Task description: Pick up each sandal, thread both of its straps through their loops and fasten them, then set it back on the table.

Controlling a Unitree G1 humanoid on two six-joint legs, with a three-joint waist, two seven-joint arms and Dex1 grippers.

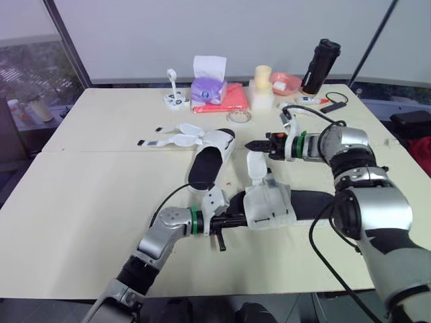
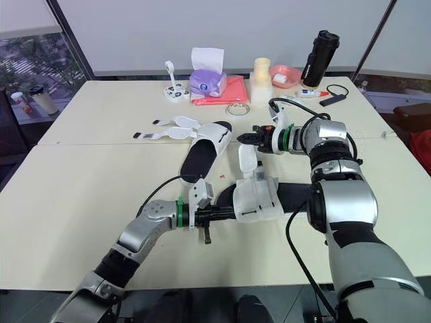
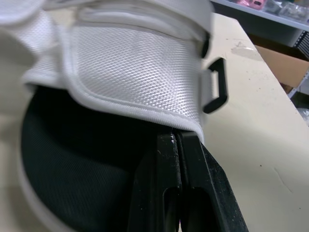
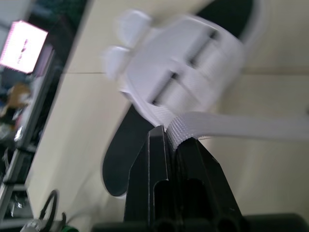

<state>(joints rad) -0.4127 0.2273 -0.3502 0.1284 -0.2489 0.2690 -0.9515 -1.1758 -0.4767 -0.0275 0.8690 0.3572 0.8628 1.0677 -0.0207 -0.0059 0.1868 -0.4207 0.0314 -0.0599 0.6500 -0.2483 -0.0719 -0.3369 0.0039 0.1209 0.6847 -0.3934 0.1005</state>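
The worktop [image 1: 81,202] carries both sandals. The near sandal [image 1: 269,205] lies across the front, between the arms. The far sandal [image 1: 212,161] lies just behind it, unfastened, with its straps splayed toward our left.

The left pincer [image 3: 177,137] is closed on the edge of the near sandal's woven upper. The right pincer [image 4: 166,133] is closed on the end of one strap [image 1: 254,165], which it holds raised above the sandal.

We judge three risks:
- The right grip sits at the very tip of the strap, so a firm pull could let it slip free.
- The left hold is on thin fabric only, so tension could drag the sandal out of it or tip it over.
- The black loop [image 3: 217,92] is small, so a skewed strap could jam or miss it.
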